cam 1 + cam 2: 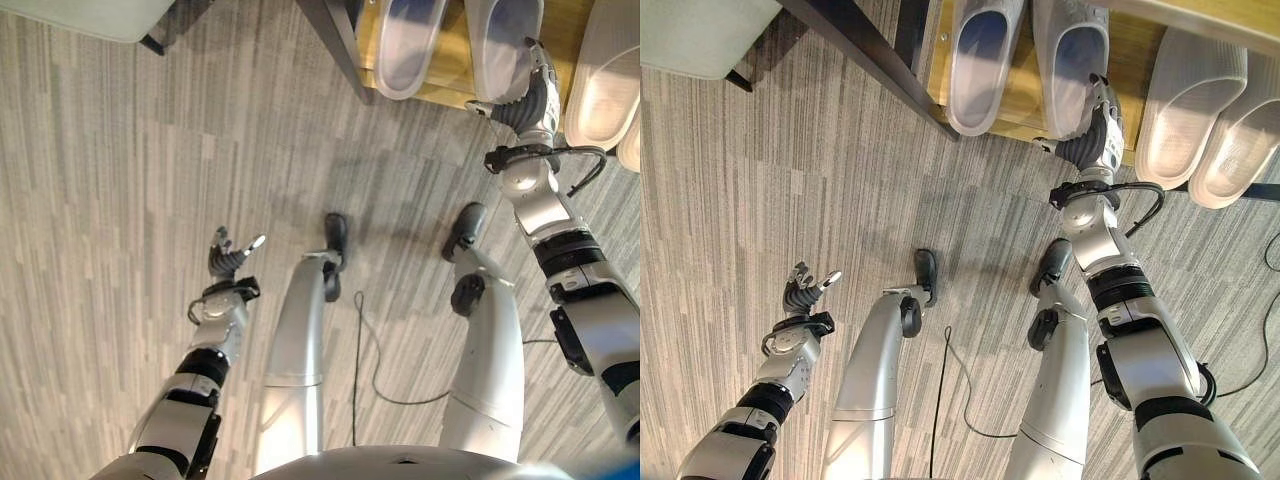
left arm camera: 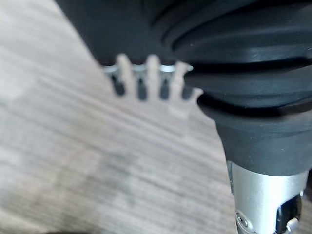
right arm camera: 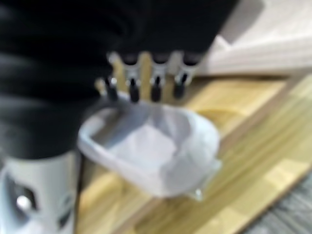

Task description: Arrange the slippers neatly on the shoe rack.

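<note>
In the left eye view, the right hand (image 1: 530,100) reaches far forward to the wooden shoe rack (image 1: 450,85), resting on the heel of a pale lilac slipper (image 1: 505,40) that lies on the shelf beside its twin (image 1: 405,45); whether the fingers clasp it cannot be told from here. The left hand (image 1: 228,258) hangs low over the grey carpet (image 1: 120,200) at the near left, fingers loosely spread and holding nothing. In the right eye view, two cream slippers (image 1: 1190,95) sit side by side on the rack to the right of the lilac pair, and a dark frame bar (image 1: 870,55) slants at the rack's left end. The left wrist view shows that hand's fingers (image 2: 146,80) straight above bare carpet. In the right wrist view, the fingers (image 3: 146,78) extend straight over the lilac slipper's edge on the wooden shelf, thumb in view at the left.
</note>
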`<state>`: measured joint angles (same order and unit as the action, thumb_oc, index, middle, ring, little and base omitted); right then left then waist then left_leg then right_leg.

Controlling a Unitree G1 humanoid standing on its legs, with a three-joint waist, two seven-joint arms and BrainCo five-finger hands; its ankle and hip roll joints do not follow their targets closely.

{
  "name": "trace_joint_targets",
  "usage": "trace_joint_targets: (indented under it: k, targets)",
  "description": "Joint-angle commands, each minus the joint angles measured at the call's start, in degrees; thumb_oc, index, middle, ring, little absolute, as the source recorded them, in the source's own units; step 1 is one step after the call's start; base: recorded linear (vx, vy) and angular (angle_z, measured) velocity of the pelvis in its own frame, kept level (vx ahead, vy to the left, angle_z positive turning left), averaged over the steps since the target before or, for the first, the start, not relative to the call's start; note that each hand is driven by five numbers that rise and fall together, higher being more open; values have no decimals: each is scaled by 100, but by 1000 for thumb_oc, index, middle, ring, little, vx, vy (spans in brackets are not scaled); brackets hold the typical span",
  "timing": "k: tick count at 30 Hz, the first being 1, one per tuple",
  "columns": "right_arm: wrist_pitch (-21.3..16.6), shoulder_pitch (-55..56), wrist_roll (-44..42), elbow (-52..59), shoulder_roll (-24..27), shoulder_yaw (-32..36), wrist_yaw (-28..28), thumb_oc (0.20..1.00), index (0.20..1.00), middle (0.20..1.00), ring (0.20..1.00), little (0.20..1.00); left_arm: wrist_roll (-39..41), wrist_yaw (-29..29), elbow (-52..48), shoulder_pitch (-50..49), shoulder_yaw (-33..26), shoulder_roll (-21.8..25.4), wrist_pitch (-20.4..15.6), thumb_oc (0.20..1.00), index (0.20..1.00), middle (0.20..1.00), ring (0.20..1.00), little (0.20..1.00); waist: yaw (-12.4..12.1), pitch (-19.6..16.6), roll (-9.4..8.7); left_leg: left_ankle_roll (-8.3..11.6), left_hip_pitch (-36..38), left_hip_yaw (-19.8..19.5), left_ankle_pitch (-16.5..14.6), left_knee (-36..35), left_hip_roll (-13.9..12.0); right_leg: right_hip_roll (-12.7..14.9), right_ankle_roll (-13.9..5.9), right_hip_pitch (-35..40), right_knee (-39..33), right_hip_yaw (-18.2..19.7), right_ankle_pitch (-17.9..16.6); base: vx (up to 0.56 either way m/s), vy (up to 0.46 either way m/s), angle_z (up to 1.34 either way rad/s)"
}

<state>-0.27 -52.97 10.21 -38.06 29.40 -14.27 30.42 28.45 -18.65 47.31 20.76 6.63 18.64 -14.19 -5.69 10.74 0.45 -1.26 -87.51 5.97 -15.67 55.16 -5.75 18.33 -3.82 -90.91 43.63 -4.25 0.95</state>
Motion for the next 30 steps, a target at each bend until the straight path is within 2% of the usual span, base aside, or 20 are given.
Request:
trace_joint_targets:
  k: [1, 16, 22, 30]
  targets:
    - [-138, 83, -125, 289, -64, -152, 30, 1000, 1000, 1000, 1000, 1000, -301, -45, 299, -115, -35, 287, -71, 1000, 1000, 1000, 1000, 1000, 55, -186, 82, -59, -72, -329, 698, -895, -17, 171, -193, 415, 188, 82, 196, 0, 0, 0]
    - [-254, 32, -124, 433, -655, -525, -199, 1000, 1000, 1000, 1000, 1000, -705, -98, 521, 9, 226, 202, 15, 1000, 1000, 1000, 1000, 1000, 57, -194, 93, -45, 28, -309, 717, -1022, -39, 104, -192, 512, 81, 5, 206, 0, 0, 0]
    - [-387, -181, -525, 382, -945, -586, -187, 1000, 1000, 1000, 1000, 1000, -788, -158, 582, 71, 335, 184, 49, 1000, 1000, 1000, 1000, 1000, 18, -256, 80, -42, 20, -348, 714, -1006, -36, 92, -180, 520, 101, -9, 218, 0, 0, 0]
    - [-589, -65, -868, 485, -971, -511, -226, 1000, 1000, 1000, 1000, 1000, -788, -216, 498, 33, 318, 166, 5, 1000, 1000, 1000, 1000, 1000, 3, -273, 56, -18, 190, -351, 747, -1123, -51, 99, -195, 729, 27, -81, 200, -13, 4, 1]
